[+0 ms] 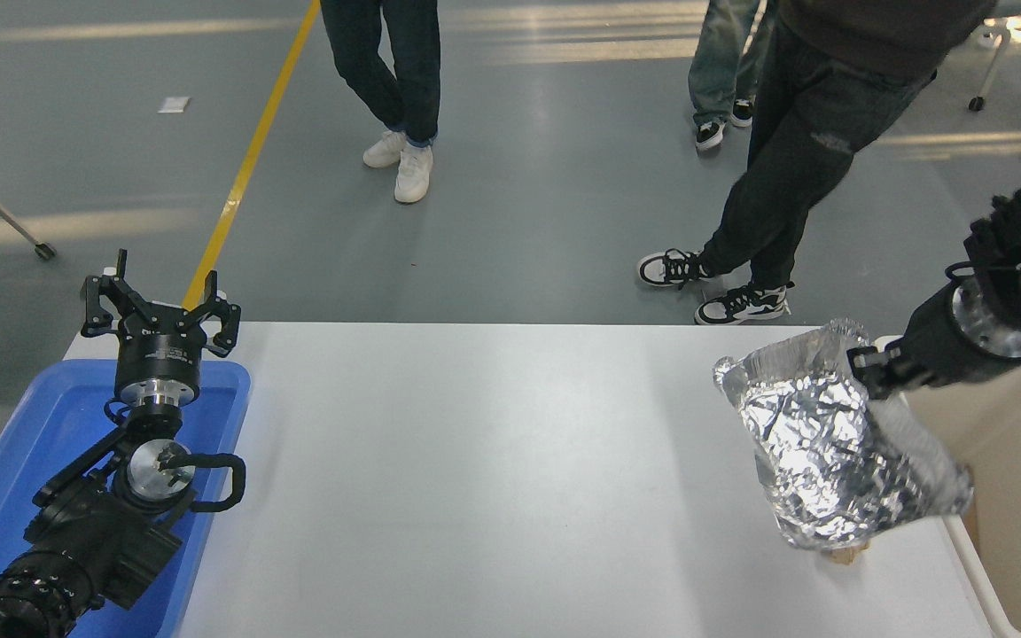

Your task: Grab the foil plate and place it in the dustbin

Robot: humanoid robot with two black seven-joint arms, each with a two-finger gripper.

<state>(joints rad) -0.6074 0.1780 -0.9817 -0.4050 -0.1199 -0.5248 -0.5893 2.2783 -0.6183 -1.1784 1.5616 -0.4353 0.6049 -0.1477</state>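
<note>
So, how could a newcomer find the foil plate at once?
Look at the white table's right end, next to the cream dustbin. The foil plate hangs there tilted, gripped at its upper edge by the right end effector. Nothing else is crinkled, shiny silver.

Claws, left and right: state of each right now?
Left claw: open, empty, parked above the blue tray.
Right claw: closed on the foil plate, lifted beside the dustbin.

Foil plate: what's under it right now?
The foil plate hangs lifted from the right pincer. Beneath its lower end a sliver of brown paper ball shows on the white table; the rest is covered.
</note>
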